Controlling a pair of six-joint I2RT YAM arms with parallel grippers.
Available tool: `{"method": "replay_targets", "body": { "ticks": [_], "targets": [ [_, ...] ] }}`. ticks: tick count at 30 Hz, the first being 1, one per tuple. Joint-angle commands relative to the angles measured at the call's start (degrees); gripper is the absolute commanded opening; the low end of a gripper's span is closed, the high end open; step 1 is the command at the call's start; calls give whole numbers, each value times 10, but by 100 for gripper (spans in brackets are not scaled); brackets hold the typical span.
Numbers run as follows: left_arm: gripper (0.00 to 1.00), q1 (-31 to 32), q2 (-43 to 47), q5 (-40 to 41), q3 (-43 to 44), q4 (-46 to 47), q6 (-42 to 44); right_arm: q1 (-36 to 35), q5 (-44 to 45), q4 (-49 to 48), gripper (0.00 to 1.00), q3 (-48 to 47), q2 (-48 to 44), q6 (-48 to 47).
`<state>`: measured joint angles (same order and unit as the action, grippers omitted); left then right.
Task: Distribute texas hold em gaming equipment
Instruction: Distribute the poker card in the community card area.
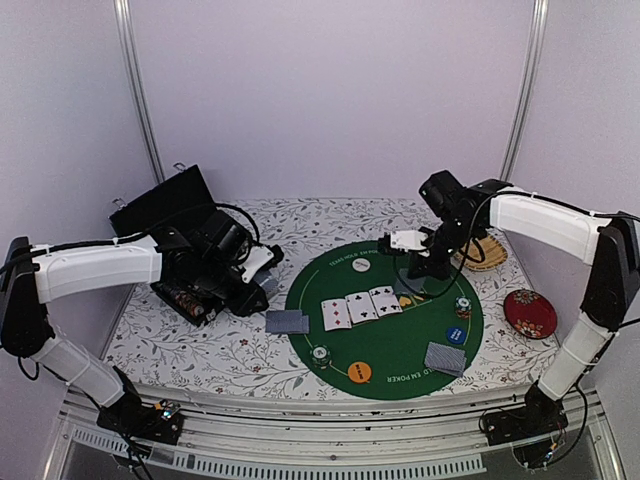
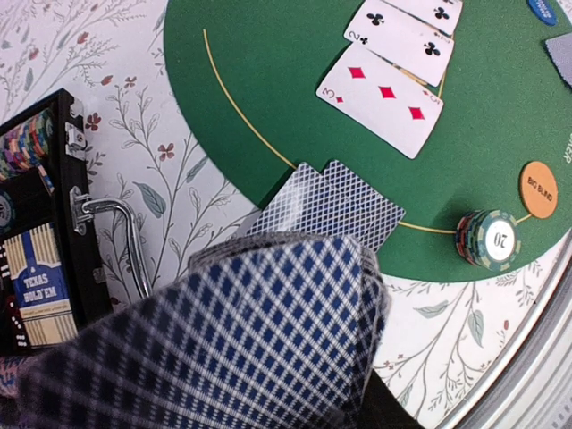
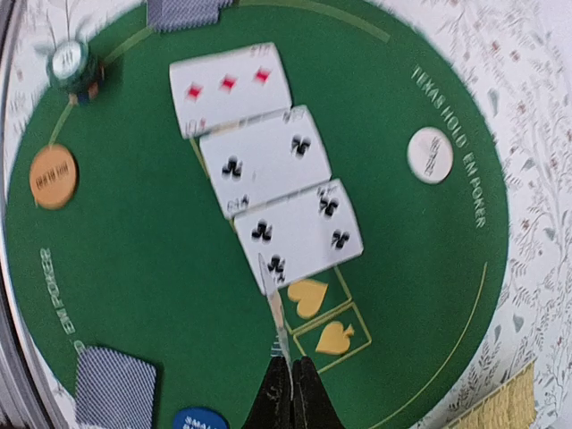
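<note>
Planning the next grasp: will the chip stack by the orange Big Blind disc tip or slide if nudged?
The chip stack looks like several loose striped chips, so a side push probably shears it. It sits on the green mat, so it likely drags, not glides. Short and wide: tipping seems unlikely.

Blurred, close card backs point(image 2: 223, 340) run off the lower edge.

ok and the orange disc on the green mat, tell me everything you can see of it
The orange disc is a small, flat, round marker, plastic-looking, with BIG BLIND printed in dark letters, readable in the left wrist view. It lies face up on the green felt mat, close to the edge nearest the arm bases, where a thin yellow line runs up to it. A striped chip stack marked 20 stands beside it, apart. Only the felt touches it.
</note>
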<state>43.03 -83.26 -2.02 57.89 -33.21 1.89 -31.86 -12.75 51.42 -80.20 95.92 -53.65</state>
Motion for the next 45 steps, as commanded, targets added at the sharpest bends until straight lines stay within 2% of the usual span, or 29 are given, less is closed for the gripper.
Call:
{"method": "replay_targets", "body": {
  "ticks": [1, 8, 15, 20, 31, 45],
  "targets": [
    [40, 3, 2, -3, 6, 8, 5, 2, 94, 77, 1, -12, 45, -100],
    [40, 3, 23, 6, -7, 1, -4, 6, 128, 95, 1, -38, 134, -113],
    [40, 3, 28, 11, -6, -5, -2, 6, 157, -27, 2, -18, 163, -174],
    [40, 3, 28, 16, -4, -6, -3, 10, 148, -56, 2, -32, 192, -213],
    [40, 3, 29, 21, -1, -13, -4, 33, 115, -54, 2, -89, 262, -183],
    [40, 4, 24, 21, 5, -18, -7, 36, 78, -38, 2, -103, 272, -166]
  ]
}}
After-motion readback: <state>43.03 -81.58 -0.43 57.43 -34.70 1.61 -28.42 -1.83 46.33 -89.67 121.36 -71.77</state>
